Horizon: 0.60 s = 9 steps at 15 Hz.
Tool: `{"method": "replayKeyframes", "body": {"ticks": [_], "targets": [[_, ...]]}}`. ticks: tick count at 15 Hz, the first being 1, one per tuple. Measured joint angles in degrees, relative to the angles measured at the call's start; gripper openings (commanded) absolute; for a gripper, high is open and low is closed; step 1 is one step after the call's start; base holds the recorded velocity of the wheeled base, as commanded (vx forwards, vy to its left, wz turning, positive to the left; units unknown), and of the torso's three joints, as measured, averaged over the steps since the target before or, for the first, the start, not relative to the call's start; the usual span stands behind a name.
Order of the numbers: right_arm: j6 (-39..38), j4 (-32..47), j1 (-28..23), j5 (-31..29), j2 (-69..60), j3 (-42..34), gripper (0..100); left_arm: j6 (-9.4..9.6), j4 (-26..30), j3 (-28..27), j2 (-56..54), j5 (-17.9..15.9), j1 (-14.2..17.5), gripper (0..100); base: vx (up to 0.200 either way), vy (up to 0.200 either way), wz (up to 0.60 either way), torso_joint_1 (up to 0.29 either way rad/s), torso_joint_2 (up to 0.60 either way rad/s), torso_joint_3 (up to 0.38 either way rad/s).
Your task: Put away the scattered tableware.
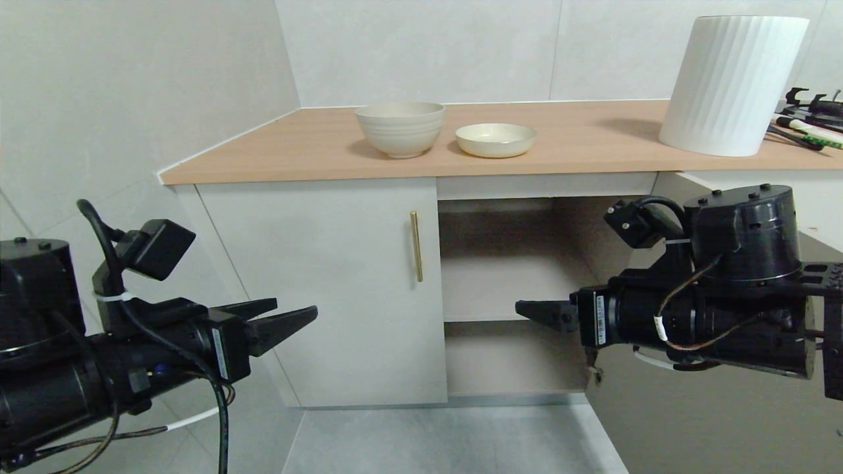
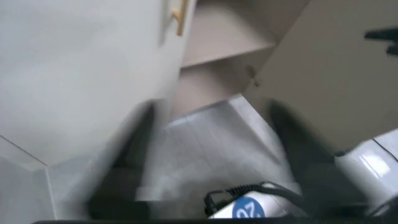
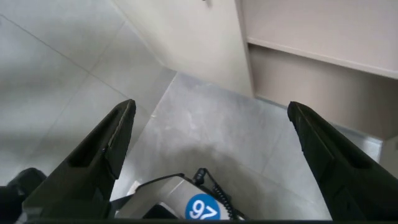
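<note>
Nothing is put away yet: the bowl [image 1: 400, 128] and the small dish [image 1: 495, 139] stand near each other on the tabletop [image 1: 296, 151], above the open cupboard [image 1: 507, 289]. My right tool [image 3: 211, 111] is spread and holds nothing; my left tool [image 1: 295, 308] seems released too.

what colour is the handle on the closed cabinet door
Brass gold; the handle shows best in the head view.

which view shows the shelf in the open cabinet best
Head view: the shelf is seen front-on inside the open cabinet. The left wrist view shows it blurred and slanted; the right wrist view shows part of its front edge.
</note>
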<state>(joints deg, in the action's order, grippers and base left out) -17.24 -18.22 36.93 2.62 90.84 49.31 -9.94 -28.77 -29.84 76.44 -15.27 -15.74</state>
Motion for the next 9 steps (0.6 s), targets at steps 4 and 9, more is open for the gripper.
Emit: {"method": "replayKeyframes", "body": {"ticks": [4,9], "targets": [[-0.1,0.0,0.1,0.0,0.6,0.2,100,-0.02,-0.6,0.0,0.4,0.3,0.7,100,0.000,0.000,0.00,0.000,0.00,0.000],[-0.1,0.0,0.1,0.0,0.6,0.0,100,-0.02,-0.6,0.1,0.0,0.3,0.7,100,0.000,0.000,0.00,0.000,0.00,0.000]]}}
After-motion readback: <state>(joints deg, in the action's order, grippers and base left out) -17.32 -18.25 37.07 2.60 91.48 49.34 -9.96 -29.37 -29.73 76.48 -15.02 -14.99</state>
